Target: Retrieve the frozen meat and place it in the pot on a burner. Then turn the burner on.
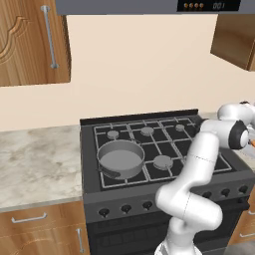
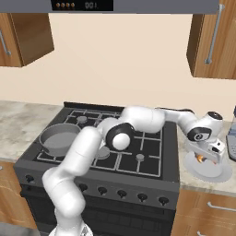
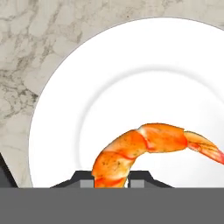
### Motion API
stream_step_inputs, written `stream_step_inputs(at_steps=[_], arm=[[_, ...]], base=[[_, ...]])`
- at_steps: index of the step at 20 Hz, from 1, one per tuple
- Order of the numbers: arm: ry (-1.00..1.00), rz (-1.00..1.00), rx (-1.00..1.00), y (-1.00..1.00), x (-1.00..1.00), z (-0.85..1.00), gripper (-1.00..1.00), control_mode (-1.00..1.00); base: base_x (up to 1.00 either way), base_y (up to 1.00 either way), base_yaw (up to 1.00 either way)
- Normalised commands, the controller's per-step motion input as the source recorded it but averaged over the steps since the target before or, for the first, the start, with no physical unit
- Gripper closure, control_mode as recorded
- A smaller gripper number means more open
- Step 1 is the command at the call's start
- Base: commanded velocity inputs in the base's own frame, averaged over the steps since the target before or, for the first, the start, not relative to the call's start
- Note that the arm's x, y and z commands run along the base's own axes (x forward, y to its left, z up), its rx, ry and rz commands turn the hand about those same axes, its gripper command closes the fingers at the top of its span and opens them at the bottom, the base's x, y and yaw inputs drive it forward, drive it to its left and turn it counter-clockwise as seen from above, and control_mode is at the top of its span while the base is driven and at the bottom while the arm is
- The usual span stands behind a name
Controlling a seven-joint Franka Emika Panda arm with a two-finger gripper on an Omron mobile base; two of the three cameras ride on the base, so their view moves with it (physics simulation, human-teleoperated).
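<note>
Hand view first: the gripper (image 3: 112, 178) has its two dark tips close on either side of the thick end of the frozen meat (image 3: 148, 144), an orange shrimp; I read the jaws as clamped on that end, though the grey band hides the contact itself. The shrimp's long axis arcs up from between the tips and runs away to the right of that view, tail thinning near the frame edge, over the white plate (image 3: 65, 131) on the marble counter (image 3: 26, 65). I can't tell whether it is lifted or resting on the plate. Right base view gives the wider geometry that the hand camera lacks: gripper (image 2: 203, 156) low over the plate (image 2: 216, 173), just right of the stove (image 2: 138, 143), with an orange speck below the hand. The pot (image 2: 59, 137) sits on the front-left burner, well apart across the whole cooktop. My call: the next move is a lift and a long leftward carry. Left base view shows the pot (image 1: 121, 159) clearly, the wrist at the right edge.
</note>
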Motion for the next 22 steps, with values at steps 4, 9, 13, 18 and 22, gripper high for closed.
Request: stream_step_inputs(at_steps=[4,9,13,18,22], arm=[[-0.06,0.00,-0.12,0.74,-0.39,0.48,1.00,-1.00],[-0.05,-0.01,-0.13,0.87,-0.62,0.40,1.00,-1.00],[-0.03,-0.01,-0.14,0.98,-0.66,0.51,1.00,-1.00],[-0.10,0.00,-0.15,1.00,-0.72,0.60,1.00,-1.00],[-0.06,0.00,-0.08,0.96,-0.31,0.85,1.00,-1.00]], base=[[0.00,0.00,0.00],[0.00,0.00,0.00],[0.00,0.00,0.00],[0.00,0.00,0.00],[0.00,0.00,0.00]])
